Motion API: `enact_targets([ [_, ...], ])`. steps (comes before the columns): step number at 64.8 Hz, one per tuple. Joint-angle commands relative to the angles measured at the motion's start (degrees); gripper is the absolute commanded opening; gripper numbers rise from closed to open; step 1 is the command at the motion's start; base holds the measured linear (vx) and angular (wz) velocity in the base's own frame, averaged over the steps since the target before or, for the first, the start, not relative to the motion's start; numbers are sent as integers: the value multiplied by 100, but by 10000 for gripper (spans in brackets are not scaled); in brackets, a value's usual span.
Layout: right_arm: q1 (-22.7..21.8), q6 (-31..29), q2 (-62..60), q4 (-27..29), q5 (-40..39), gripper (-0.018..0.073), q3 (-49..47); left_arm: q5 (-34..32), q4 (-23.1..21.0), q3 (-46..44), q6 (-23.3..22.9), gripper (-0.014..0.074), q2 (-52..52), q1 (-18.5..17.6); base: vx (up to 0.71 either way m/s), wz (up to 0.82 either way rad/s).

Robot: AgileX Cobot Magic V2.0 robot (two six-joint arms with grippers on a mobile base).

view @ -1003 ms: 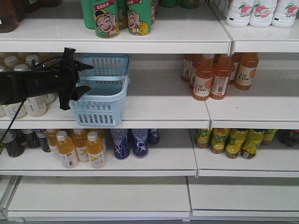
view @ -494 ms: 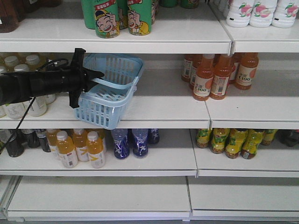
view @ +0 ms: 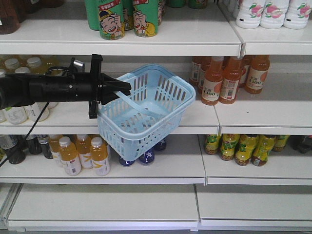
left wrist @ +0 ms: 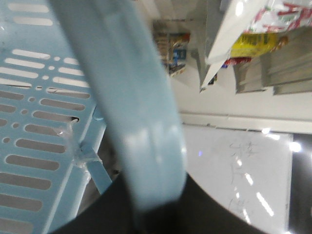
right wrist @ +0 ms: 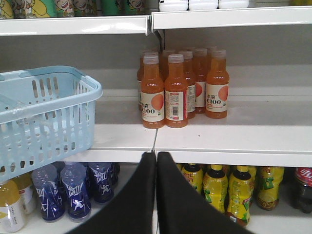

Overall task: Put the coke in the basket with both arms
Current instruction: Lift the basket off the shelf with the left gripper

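The light-blue slotted basket (view: 146,112) hangs tilted in front of the middle shelf, its bottom dipping below the shelf edge. My left gripper (view: 124,88), on a black arm reaching in from the left, is shut on the basket's handle at the near left rim. In the left wrist view that broad blue handle (left wrist: 122,97) runs straight into the left gripper (left wrist: 156,214). My right gripper (right wrist: 156,157) is shut with nothing in it, low in front of the shelf edge, to the right of the basket (right wrist: 44,117). The coke is on the lower shelf, at the far right.
Orange juice bottles (view: 219,80) stand on the middle shelf right of the basket. Green cans (view: 129,19) and white bottles (view: 273,12) fill the top shelf. Below are yellow bottles (view: 243,148), blue bottles (view: 146,156) partly behind the basket, and a dark red-labelled cola bottle (right wrist: 302,187).
The left arm has swung right and pulled the basket off its place on the middle shelf; the basket now hangs tilted, further right and lower.
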Motion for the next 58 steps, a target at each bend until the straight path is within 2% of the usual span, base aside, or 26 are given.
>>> enact_targets([
  [1,3,-18,-74,-30,-413,-10,41,551,86,-176,52,-8,-734,-197,0,0],
  [17,3,-18,-74,-30,-413,-10,41,350,1385,-161,-182,-8,-1449,-1070,0,0],
  [25,3,-18,-74,-30,-413,-10,41,-8,1599,315,-370,-8,-1605,-1511,0,0],
  [35,3,-18,-74,-30,-413,-10,41,-316,1435,1290,-294,-8,-1661,-1900,0,0],
  [44,3,-18,-74,-30,-413,-10,41,-321,906,2052,299,-8,-1673,-2128,0,0],
  [54,3,-18,-74,-30,-413,-10,41,-359,234,2612,1203,-8,-1679,-2139,0,0],
  [58,3,-18,-74,-30,-413,-10,41,-312,29,2787,1392,-8,-1679,-2139,0,0],
])
